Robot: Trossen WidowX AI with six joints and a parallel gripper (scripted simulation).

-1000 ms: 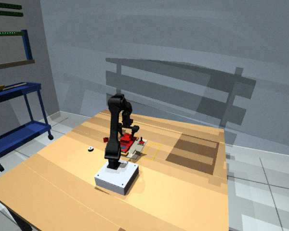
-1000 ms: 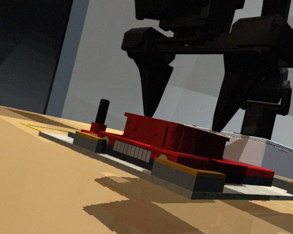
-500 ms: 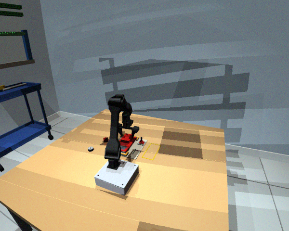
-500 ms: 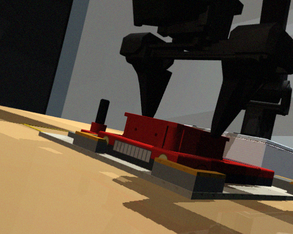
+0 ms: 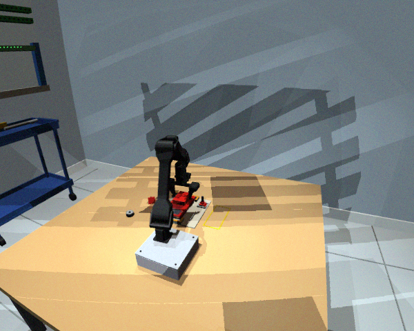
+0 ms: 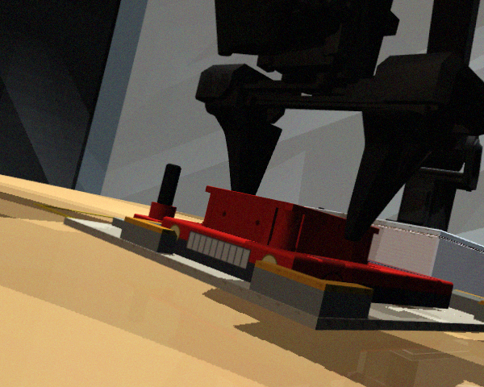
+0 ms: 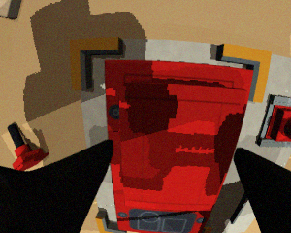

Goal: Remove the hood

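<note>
Over toy car (image 6: pixel 275 237), tool (image 6: pixel 302 208) wide open, empty, fingers straddling red body.

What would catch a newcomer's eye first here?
The red toy car, sitting on a grey fixture plate mid-table. The open black gripper straddles it, a finger on each side, holding nothing. A yellow-outlined marked area lies on the table beside the plate.

Matt red car (image 6: pixel 300 245), matt black hand (image 6: pixel 298 204), wood-look table (image 5: pixel 271 249).
</note>
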